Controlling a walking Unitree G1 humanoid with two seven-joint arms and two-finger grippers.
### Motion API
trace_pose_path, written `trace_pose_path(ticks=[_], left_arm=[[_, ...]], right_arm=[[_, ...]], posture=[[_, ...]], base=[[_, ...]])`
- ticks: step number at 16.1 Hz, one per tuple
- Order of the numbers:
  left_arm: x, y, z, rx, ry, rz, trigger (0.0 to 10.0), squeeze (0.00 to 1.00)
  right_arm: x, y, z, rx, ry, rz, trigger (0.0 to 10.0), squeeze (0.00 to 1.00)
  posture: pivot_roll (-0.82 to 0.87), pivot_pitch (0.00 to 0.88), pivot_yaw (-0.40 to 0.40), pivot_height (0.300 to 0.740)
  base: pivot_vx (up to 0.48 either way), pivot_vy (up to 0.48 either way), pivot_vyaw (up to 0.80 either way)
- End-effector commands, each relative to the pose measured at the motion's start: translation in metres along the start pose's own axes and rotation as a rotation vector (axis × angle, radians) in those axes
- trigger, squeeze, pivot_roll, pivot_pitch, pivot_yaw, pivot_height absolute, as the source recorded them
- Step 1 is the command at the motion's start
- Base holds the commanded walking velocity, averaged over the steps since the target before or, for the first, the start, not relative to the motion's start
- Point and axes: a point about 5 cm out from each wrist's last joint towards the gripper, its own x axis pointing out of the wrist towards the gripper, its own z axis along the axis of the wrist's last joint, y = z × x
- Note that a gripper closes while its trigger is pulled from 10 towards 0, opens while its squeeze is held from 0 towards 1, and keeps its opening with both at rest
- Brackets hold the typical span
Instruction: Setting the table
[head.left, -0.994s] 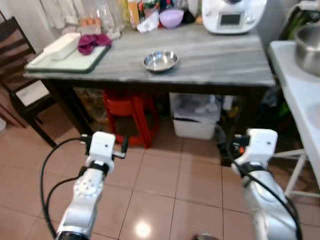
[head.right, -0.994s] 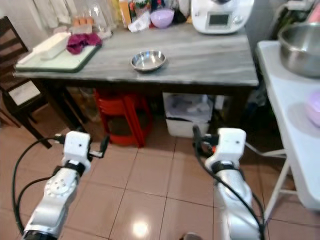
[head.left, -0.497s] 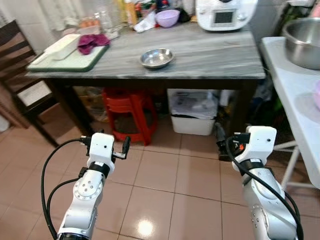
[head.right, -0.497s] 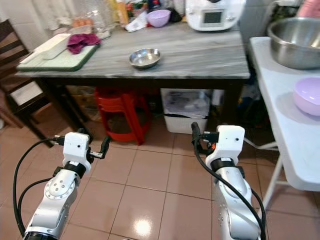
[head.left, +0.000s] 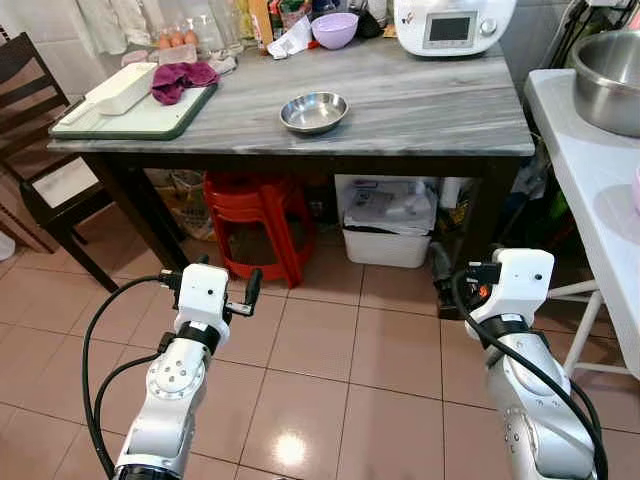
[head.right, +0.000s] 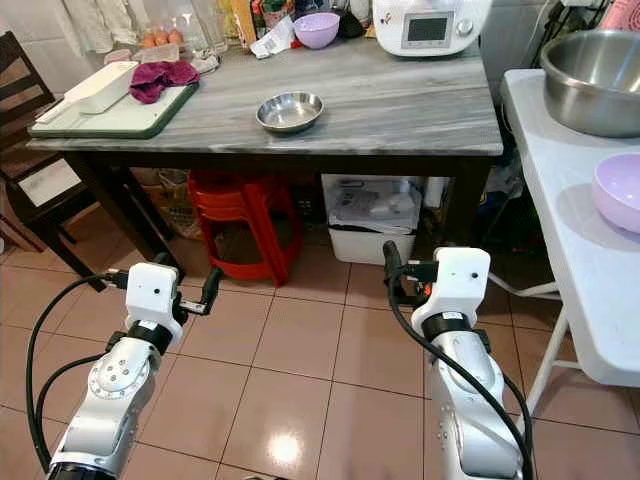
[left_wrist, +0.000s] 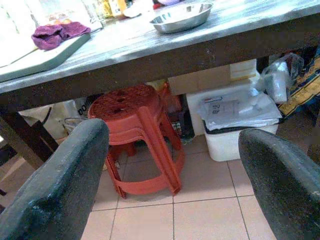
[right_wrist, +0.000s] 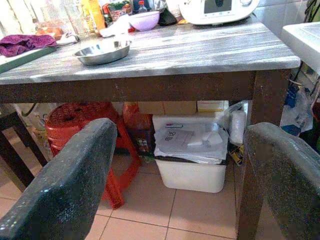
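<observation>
One steel bowl (head.left: 314, 111) sat near the front edge of the grey table (head.left: 430, 100), with one lilac bowl (head.left: 335, 29) at the far edge and one green tray (head.left: 130, 118) at the left. The left gripper (left_wrist: 170, 175) and right gripper (right_wrist: 180, 175) both reached out level in front of the table, at about the height of its top, fingers spread wide and empty. Since a second earlier the view had pulled back, so more floor showed, while the bowl lay unmoved.

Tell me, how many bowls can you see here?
4: a shallow steel bowl mid-table, a lilac bowl at the table's back, a big steel bowl and another lilac bowl on the white side table. Clutter may hide more.
</observation>
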Motion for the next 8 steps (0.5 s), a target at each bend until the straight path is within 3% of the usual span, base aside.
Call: trace_pose_path(ticks=[1, 8], left_arm=[[-0.0004, 0.0057, -0.0010, 0.004, 0.006, 0.014, 10.0, 0.00], [-0.0004, 0.0057, -0.0010, 0.004, 0.006, 0.014, 10.0, 0.00]], right_arm=[[0.0012, 0.0036, -0.0001, 0.003, -0.001, 0.014, 10.0, 0.00], [0.0012, 0.0036, -0.0001, 0.003, -0.001, 0.014, 10.0, 0.00]], posture=[[-0.14, 0.091, 0.132, 0.740], [-0.14, 0.091, 0.132, 0.740]], base=[[0.000, 0.000, 0.00], [0.000, 0.000, 0.00]])
